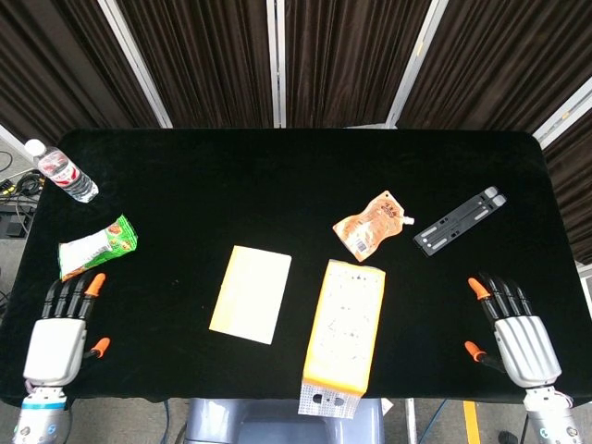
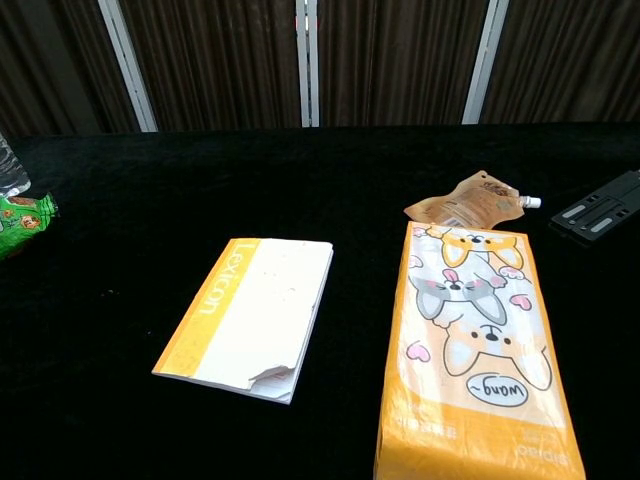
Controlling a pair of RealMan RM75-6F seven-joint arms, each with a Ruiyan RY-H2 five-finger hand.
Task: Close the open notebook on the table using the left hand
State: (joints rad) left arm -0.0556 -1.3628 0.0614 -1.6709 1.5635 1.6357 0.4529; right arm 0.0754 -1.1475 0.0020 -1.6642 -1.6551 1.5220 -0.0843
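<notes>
Showing neither hand in the chest view. Cutting off the green snack bag (image 2: 22, 222) and the water bottle (image 2: 8, 175) at the left edge there. Cutting off the black bracket (image 2: 601, 212) at the right edge and the tissue pack (image 2: 478, 370) at the bottom. Cutting off both arms at the head view's bottom edge.

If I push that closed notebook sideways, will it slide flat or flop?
The notebook looks thin and soft-covered, so it would probably bend if lifted by one edge. Lying flat on the black cloth, it likely drags rather than glides. Its torn cover corner could catch and lift.
</notes>
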